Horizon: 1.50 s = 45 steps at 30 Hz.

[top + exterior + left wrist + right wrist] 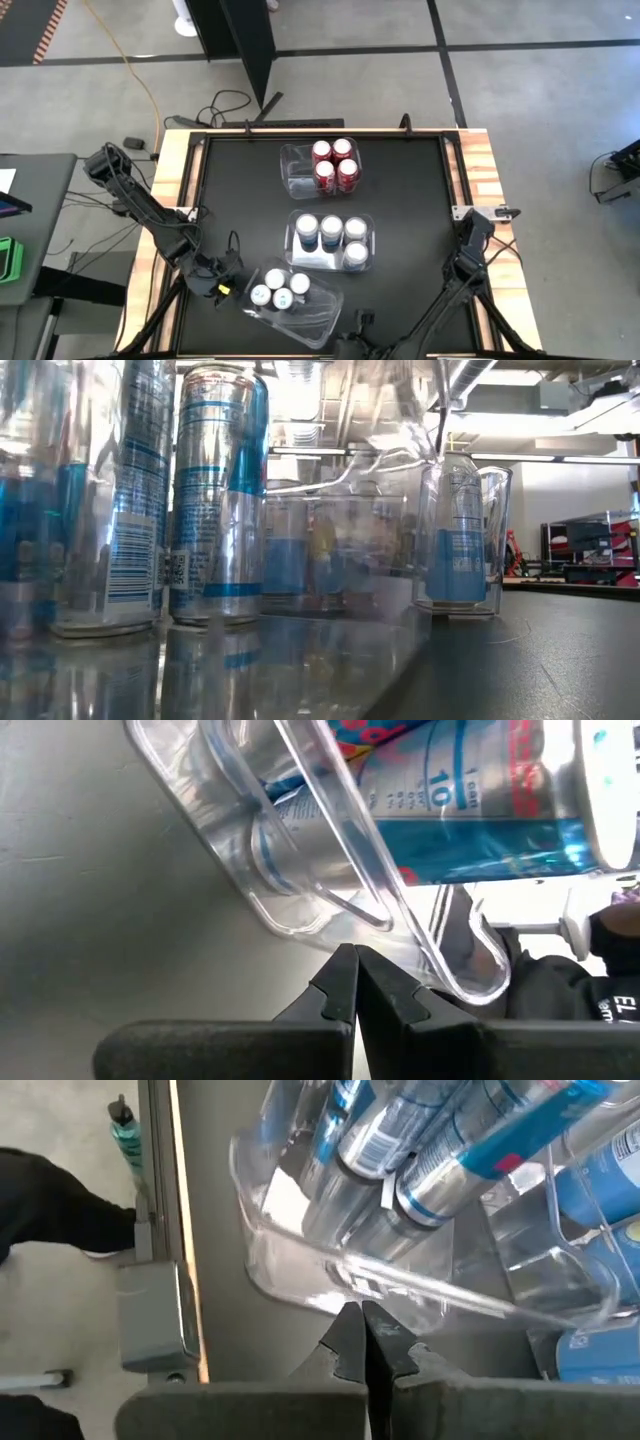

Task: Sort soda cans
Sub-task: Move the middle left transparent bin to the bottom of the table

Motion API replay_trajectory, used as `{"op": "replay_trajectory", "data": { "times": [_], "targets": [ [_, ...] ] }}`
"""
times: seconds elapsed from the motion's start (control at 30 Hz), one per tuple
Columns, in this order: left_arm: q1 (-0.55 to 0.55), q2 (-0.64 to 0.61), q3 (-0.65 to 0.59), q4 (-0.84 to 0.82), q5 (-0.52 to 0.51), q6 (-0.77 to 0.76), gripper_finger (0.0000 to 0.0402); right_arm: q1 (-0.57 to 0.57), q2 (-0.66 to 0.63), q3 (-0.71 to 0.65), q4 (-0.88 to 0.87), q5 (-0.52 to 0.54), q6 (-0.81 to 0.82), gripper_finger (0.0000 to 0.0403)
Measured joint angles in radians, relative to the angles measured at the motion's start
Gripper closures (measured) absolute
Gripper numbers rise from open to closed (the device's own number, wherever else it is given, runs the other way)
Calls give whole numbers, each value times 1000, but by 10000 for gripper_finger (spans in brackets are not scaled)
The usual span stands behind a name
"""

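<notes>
Three clear bins stand in a row on the black table. The far bin holds several red soda cans, the middle bin several blue-sided cans. The near bin lies askew and holds several silver and light-blue cans, which stand close up in the low view. My left gripper is shut at that bin's left end. My right gripper is shut at its right near corner. My left gripper's shut fingertips come slanting down at the near bin's rounded rim corner. I cannot tell whether they touch it. My right gripper's shut fingertips come slanting down right at the near bin's rim. I cannot tell whether they touch it or have the thin rim between them.
Wooden rails edge the table's left and right sides. Bare black tabletop lies right of the bins and left of them. Cables trail on the floor beyond the far edge.
</notes>
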Motion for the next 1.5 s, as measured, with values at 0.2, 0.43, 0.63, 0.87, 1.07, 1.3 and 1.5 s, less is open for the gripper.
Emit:
{"op": "replay_trajectory", "data": {
  "times": [0.2, 0.43, 0.63, 0.87, 1.07, 1.3, 1.5],
  "targets": [
    [0, 0, 0, 9, -9, 3, 401, -21, -1, 0, 51, -8, -2, 397],
    [0, 1, 0, 32, -16, 19, 401, -32, -2, 0, 8, -12, 61, 397],
    [-1, 38, 0, 82, -18, 32, 401, -48, -2, 1, -80, -13, 156, 397],
    [-1, 156, 1, 233, -11, 46, 401, -43, -2, 0, -166, -15, 249, 398],
    [-1, 231, 1, 328, -38, 45, 401, -25, -2, 0, -211, -12, 300, 398],
    [20, 278, 1, 392, -60, 69, 401, -11, -2, 0, -267, -32, 366, 398],
    [38, 283, 1, 404, -81, 98, 401, 4, -2, 0, -313, -48, 432, 398]
  ]
}}
